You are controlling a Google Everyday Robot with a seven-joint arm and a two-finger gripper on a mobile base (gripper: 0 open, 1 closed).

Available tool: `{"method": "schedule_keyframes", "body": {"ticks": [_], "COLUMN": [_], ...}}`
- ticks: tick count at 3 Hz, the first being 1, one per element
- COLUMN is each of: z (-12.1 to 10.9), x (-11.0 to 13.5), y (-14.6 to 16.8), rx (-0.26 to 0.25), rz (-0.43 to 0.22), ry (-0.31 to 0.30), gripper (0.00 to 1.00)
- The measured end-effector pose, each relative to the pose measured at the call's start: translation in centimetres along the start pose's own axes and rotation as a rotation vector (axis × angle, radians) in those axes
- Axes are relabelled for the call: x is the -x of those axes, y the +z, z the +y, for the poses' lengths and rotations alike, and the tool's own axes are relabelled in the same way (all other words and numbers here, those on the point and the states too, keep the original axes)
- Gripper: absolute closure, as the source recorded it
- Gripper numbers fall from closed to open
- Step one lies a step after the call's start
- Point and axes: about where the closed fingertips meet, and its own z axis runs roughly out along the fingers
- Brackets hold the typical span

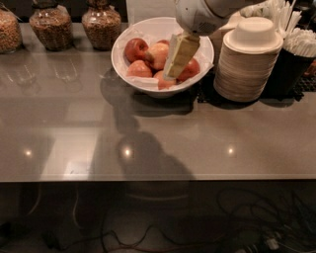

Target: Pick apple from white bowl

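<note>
Over white bowl (120, 63) of red apples (136, 49) on grey counter (163, 136), gripper (172, 73) hangs low; open or closed, cannot tell.

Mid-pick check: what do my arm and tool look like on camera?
The arm is a bulky, rounded, glossy white shell at the top edge. The tool, over the apples in the white bowl, is a flat cream-yellow piece tapering downward. No cables show on the arm.

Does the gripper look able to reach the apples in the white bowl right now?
Probably yes: the gripper hangs right over the uncovered apples in the white bowl, nothing between them.
</note>
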Motion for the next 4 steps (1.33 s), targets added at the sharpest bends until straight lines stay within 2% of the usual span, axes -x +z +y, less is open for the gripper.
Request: {"method": "schedule_keyframes", "body": {"ticks": [1,2,4], "z": [-2.9,-2.9,-3.6], "x": [0.0,0.0,-2.5], "y": [4.9,4.9,7.5], "rx": [0.0,-0.001,-0.049], "rz": [0.017,0.017,0.019], "ry": [0.007,0.007,0.028], "gripper": [0.0,0.0,0.0]}}
